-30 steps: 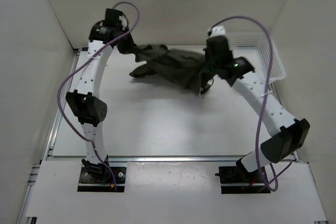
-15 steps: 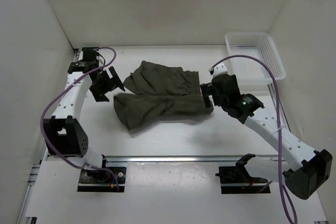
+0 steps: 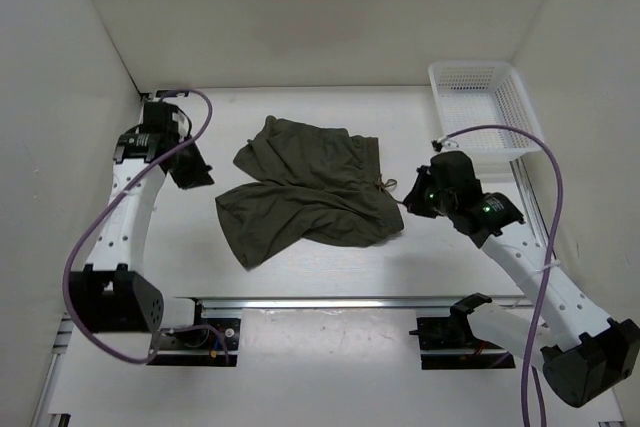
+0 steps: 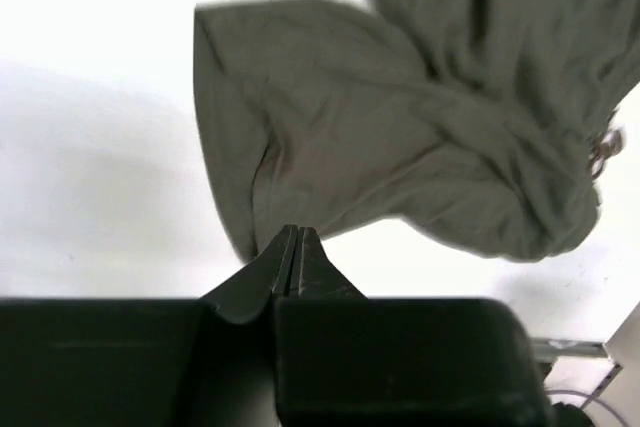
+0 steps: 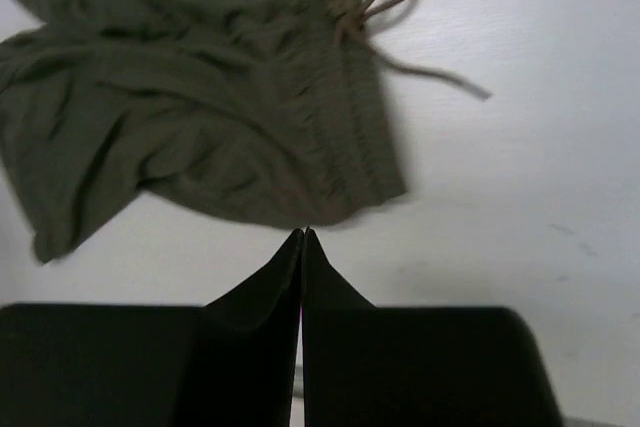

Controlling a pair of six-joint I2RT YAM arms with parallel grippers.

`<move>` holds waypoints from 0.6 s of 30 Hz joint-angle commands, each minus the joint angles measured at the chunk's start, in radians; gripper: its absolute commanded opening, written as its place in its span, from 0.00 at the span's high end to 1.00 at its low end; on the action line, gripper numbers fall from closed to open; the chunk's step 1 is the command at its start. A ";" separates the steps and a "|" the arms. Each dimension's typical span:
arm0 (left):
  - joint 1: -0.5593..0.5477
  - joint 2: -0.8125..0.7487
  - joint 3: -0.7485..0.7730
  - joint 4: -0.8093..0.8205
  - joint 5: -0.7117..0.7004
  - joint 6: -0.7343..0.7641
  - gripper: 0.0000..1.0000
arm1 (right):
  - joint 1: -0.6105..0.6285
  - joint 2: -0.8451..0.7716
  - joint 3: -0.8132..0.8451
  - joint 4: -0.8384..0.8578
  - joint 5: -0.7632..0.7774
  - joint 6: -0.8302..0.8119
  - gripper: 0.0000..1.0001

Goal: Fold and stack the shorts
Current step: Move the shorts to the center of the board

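The dark olive-green shorts (image 3: 310, 192) lie crumpled on the white table (image 3: 320, 262), one leg spread toward the front left. My left gripper (image 3: 197, 171) hangs left of them, shut and empty. In the left wrist view its tips (image 4: 293, 231) meet just short of a leg hem of the shorts (image 4: 400, 137). To the right of the cloth my right gripper (image 3: 411, 196) is also shut and empty. The right wrist view shows its closed tips (image 5: 302, 233) just off the gathered waistband (image 5: 340, 147), with the drawstring cord (image 5: 385, 2) looped beyond it.
A white plastic mesh basket (image 3: 487, 107) stands at the table's back right corner. White walls close in the table on the left, back and right. A metal rail (image 3: 320, 302) runs along the near edge by the arm bases.
A second ago both grippers held the shorts up at the back. The shorts now lie on the table, and both grippers have let go, moved toward the front and closed.
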 commanded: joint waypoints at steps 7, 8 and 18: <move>-0.132 -0.206 -0.576 0.161 0.168 -0.196 0.51 | -0.010 -0.015 -0.211 0.070 -0.276 0.225 0.77; -0.162 -0.192 -0.598 0.177 0.159 -0.210 0.50 | -0.019 -0.015 -0.211 0.070 -0.276 0.225 0.75; -0.317 0.061 -0.575 0.240 0.025 -0.251 0.47 | -0.039 0.031 -0.181 0.049 -0.276 0.179 0.36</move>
